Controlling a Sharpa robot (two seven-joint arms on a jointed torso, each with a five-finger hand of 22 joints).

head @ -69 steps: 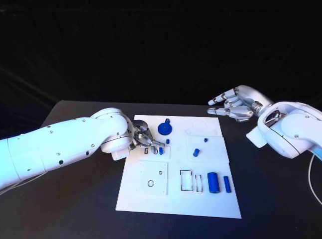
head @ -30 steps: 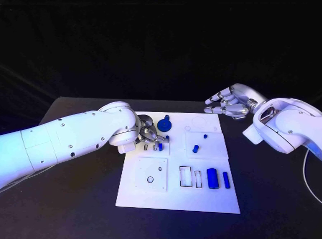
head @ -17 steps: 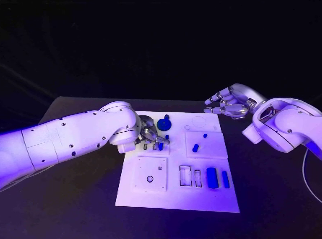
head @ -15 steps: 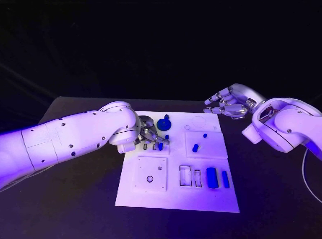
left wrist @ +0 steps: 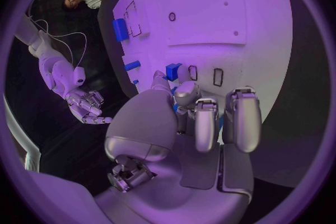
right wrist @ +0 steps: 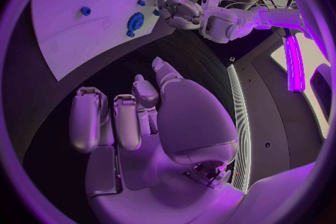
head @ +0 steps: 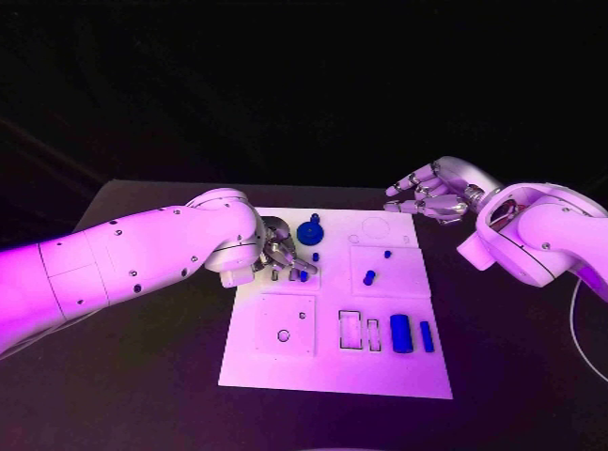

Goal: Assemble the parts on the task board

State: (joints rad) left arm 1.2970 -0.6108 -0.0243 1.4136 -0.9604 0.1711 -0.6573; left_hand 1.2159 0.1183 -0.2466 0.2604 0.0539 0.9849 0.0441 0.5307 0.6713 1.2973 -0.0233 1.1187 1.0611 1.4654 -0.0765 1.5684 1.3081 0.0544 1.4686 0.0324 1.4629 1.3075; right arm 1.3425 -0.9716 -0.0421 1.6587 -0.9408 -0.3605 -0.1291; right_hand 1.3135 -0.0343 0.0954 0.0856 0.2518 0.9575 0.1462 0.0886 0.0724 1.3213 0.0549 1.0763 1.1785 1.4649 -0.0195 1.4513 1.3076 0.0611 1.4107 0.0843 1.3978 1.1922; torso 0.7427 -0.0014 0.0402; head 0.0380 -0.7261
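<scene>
The task board [head: 337, 366] lay flat in the middle of the black table [head: 141, 376]; the left hand [head: 279, 256] hovered low over its upper-left slots, fingers curled around a small blue part [left wrist: 176, 107], seemingly pinched; the right hand [head: 432, 197] hung off the board's far right corner, fingers loosely apart, holding nothing. To seat the piece well, it probably needed lining up over an open slot [left wrist: 218, 77] before pressing straight down. Among the board's recesses, the blue cylinder [head: 401, 334] and thin bar [head: 427, 335] lay side by side; the rectangular recess [head: 350, 329] beside them sat unfilled; the round blue disc [head: 310, 235] sat near the far edge.
</scene>
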